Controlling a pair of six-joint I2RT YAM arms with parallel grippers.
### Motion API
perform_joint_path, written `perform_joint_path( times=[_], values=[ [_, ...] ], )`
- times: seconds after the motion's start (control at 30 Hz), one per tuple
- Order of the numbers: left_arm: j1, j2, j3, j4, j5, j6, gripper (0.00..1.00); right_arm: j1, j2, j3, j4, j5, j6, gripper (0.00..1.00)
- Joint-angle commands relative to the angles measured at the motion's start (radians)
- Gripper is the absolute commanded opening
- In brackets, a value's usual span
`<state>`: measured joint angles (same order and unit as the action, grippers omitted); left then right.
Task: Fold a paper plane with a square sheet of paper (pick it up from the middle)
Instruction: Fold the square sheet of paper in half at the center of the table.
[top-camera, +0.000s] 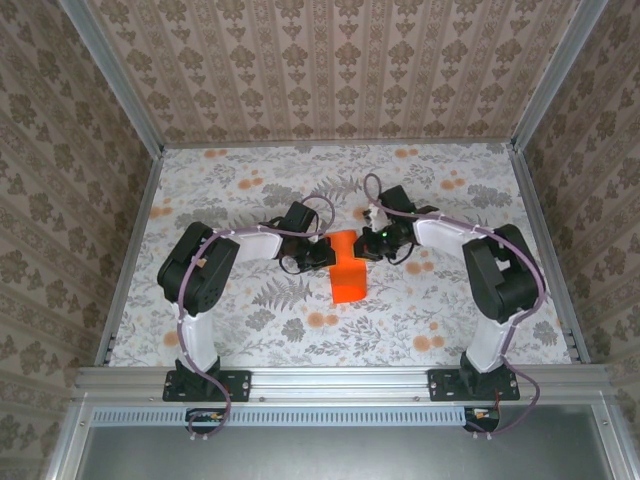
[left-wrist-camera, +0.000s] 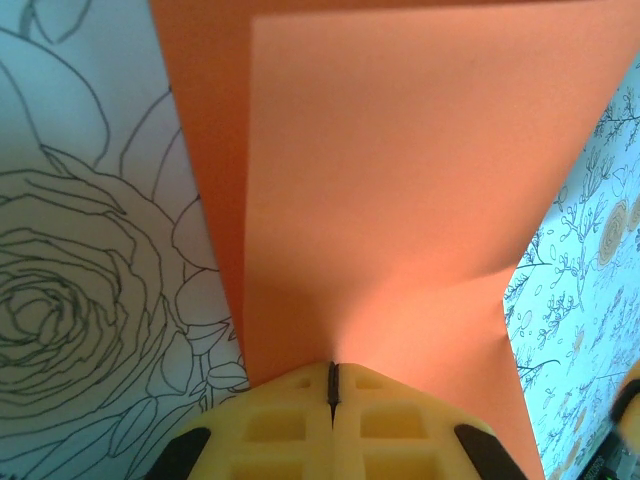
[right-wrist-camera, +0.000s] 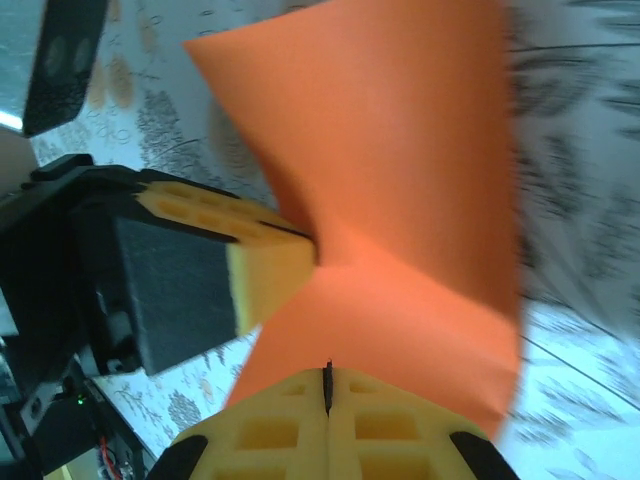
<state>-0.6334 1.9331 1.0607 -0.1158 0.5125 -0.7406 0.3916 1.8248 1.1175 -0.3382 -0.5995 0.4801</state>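
The vivid orange sheet of paper (top-camera: 347, 272) is held folded between both grippers at the middle of the table. My left gripper (top-camera: 322, 253) is shut on its left edge; in the left wrist view the paper (left-wrist-camera: 380, 190) spreads out from the closed yellow jaws of that gripper (left-wrist-camera: 334, 372). My right gripper (top-camera: 366, 243) is shut on the opposite edge. The right wrist view shows the creased paper (right-wrist-camera: 400, 190) rising from that gripper (right-wrist-camera: 327, 375), with the left gripper's yellow fingers (right-wrist-camera: 250, 250) pinching it from the left.
A floral tablecloth (top-camera: 250, 190) covers the table, which is walled by patterned panels on three sides. Metal rails (top-camera: 540, 240) run along the table edges. Both arms' cables loop near the grippers.
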Motion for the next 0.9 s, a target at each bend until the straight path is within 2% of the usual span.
perform_joint_path(
  times=[0.0,0.23,0.43,0.63,0.73,0.87],
  values=[
    [-0.001,0.086,-0.079,-0.233,-0.123,0.01,0.0,0.022,0.077,0.052,0.063,-0.031,0.045,0.0],
    [-0.002,0.087,-0.085,-0.232,-0.124,0.006,0.0,0.011,0.166,0.069,0.069,-0.019,0.031,0.0],
    [0.0,0.086,-0.098,-0.241,-0.136,0.001,0.0,-0.058,0.172,0.0,0.048,-0.02,-0.04,0.0],
    [0.001,0.081,-0.123,-0.235,-0.138,0.001,0.0,-0.156,0.125,-0.064,0.04,-0.008,-0.058,0.0],
    [0.003,0.078,-0.123,-0.234,-0.136,0.004,0.0,-0.158,0.051,-0.055,0.04,0.02,-0.046,0.0],
    [0.001,0.073,-0.12,-0.234,-0.136,0.007,0.0,-0.122,0.003,-0.046,0.096,-0.009,0.002,0.0]
  ],
)
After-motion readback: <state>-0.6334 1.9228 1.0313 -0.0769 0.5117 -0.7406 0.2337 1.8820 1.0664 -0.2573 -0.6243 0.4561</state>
